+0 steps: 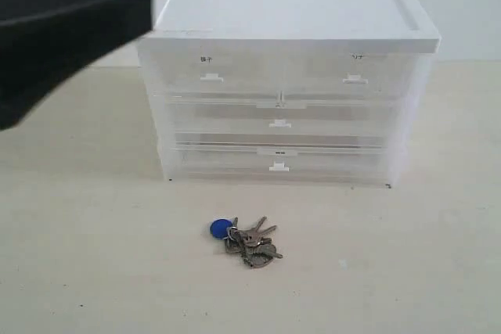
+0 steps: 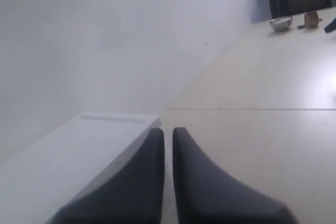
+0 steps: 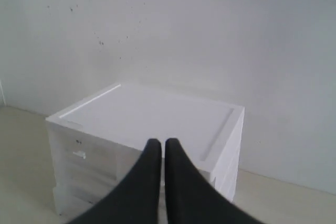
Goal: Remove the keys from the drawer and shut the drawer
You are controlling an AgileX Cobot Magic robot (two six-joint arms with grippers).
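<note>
**Keys on table, drawer unit closed, both grippers clear**

Item 1. Keys (image 1: 246,242): a bunch of silver keys on a ring. They lie flat on the pale table (image 1: 94,271), at 6 o'clock from the drawer unit (image 1: 290,5) and apart from its front. The round blue tag (image 1: 221,229) sits at 10 o'clock on the bunch. Nothing touches the keys.

Item 2. Drawer (image 1: 356,72): the half-width translucent one in the top row, at 3 o'clock from the labelled drawer (image 1: 207,72). It is pushed in, flush with the unit's front. Its white tab handle (image 1: 355,79) has a faint mark at 12 o'clock.

Item 3. Full-width drawers (image 1: 279,119): two, stacked at 6 o'clock from the top row, both flush.

Item 4. Left gripper (image 2: 168,132): the dark fingers are clenched almost together with nothing between them, raised beside the unit's white top. In the exterior view the left arm (image 1: 63,29) is a black blur at 10 o'clock.

Item 5. Right gripper (image 3: 159,142): the fingers are pressed together and empty, held above the unit's top with the wall (image 3: 210,35) behind.
</note>
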